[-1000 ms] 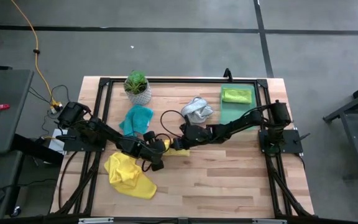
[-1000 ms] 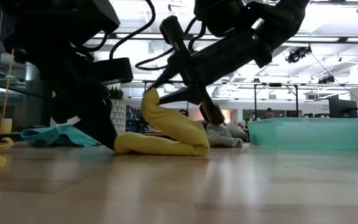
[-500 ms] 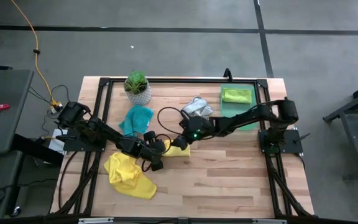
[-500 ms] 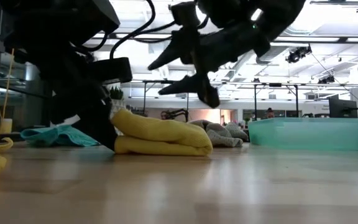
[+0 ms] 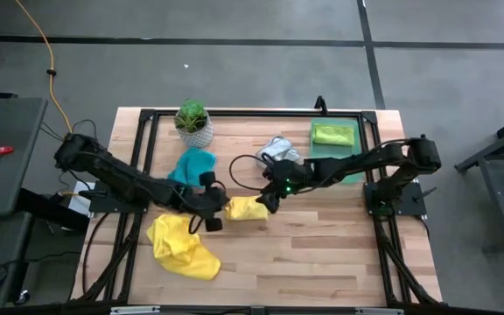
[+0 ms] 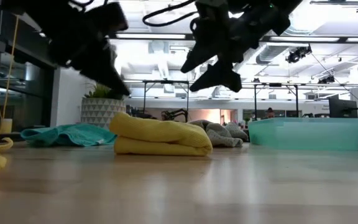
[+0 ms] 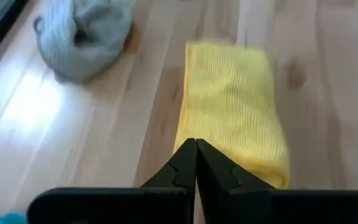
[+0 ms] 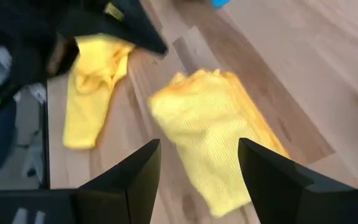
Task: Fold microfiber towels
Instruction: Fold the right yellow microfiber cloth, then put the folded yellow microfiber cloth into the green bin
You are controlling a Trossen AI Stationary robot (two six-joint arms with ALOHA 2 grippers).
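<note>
Folded towel [image 5: 245, 208] sits mid-table, left gripper [image 5: 212, 218] just left of it, right gripper [image 5: 265, 200] just right, both above the wood.

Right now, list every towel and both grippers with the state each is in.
Folded yellow towel: folded, flat on table, released.
Second yellow towel: crumpled, unfolded.
Teal towel: loosely spread, unfolded.
Grey-white towel: bunched up.
Lime green towel: folded, in the tray.
Left gripper: fingers shut, empty.
Right gripper: fingers open, empty.

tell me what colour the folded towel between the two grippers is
Yellow; the folded towel shows best in the left wrist view.
</note>
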